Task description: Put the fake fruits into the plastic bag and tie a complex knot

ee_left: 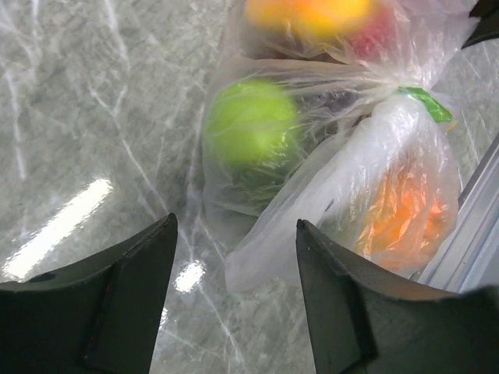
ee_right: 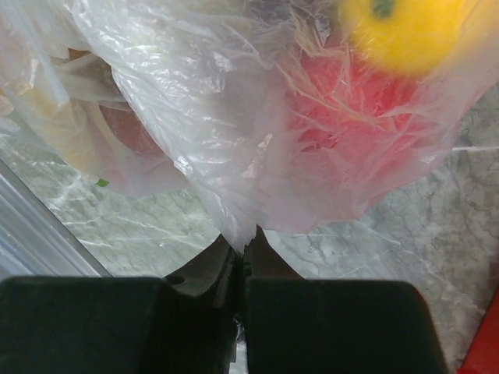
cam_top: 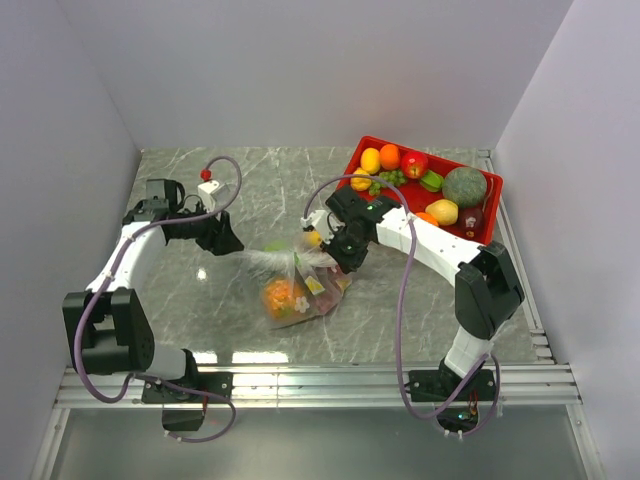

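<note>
The plastic bag [cam_top: 298, 288] lies mid-table with fake fruits inside: an orange one [cam_top: 277, 296], a green one [ee_left: 253, 125], a red one [ee_right: 351, 101] and a yellow one [ee_right: 405, 31]. My right gripper [ee_right: 245, 243] is shut on a bunched point of the bag's film at the bag's right side [cam_top: 338, 258]. My left gripper [ee_left: 234, 226] stands open at the bag's left [cam_top: 232, 243]. A whitish tail of film [ee_left: 261, 261] reaches in between its fingers, touching neither. No tied knot shows.
A red tray [cam_top: 492, 205] at the back right holds several more fruits, among them an orange [cam_top: 389, 156] and a round green one [cam_top: 464, 186]. A metal rail [cam_top: 320, 380] runs along the table's near edge. Grey walls close in on both sides.
</note>
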`<state>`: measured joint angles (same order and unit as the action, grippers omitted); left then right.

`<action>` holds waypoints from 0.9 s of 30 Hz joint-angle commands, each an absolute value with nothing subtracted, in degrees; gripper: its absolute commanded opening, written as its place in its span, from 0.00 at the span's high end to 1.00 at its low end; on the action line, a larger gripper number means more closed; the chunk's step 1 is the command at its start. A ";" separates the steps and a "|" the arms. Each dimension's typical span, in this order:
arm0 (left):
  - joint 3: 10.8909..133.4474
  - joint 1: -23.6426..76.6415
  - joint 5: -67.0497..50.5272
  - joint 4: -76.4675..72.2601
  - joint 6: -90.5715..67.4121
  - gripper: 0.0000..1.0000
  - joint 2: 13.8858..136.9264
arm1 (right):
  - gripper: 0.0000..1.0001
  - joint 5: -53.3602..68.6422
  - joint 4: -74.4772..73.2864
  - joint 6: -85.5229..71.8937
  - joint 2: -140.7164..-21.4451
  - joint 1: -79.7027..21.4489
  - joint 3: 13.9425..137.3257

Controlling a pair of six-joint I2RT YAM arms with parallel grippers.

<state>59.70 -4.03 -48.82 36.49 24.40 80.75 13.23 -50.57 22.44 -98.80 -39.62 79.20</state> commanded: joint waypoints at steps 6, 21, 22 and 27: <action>56.60 -2.81 -50.80 35.24 28.82 0.34 82.44 | 1.00 12.04 -47.47 20.83 -95.89 -39.81 79.19; 55.37 -2.99 -50.89 35.77 30.76 0.95 84.02 | 1.00 6.51 -43.77 18.54 -92.64 -39.81 76.20; 55.28 -3.25 -50.11 35.68 29.89 1.00 83.85 | 1.00 5.89 -43.68 18.46 -92.29 -39.64 76.11; 56.33 -6.66 -40.71 32.88 24.44 1.00 80.16 | 1.00 4.13 -44.29 18.37 -89.75 -38.41 74.27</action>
<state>54.65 -3.68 -48.31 34.96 26.85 83.68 7.99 -43.97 18.85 -94.56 -39.59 75.18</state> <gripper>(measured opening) 0.012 0.028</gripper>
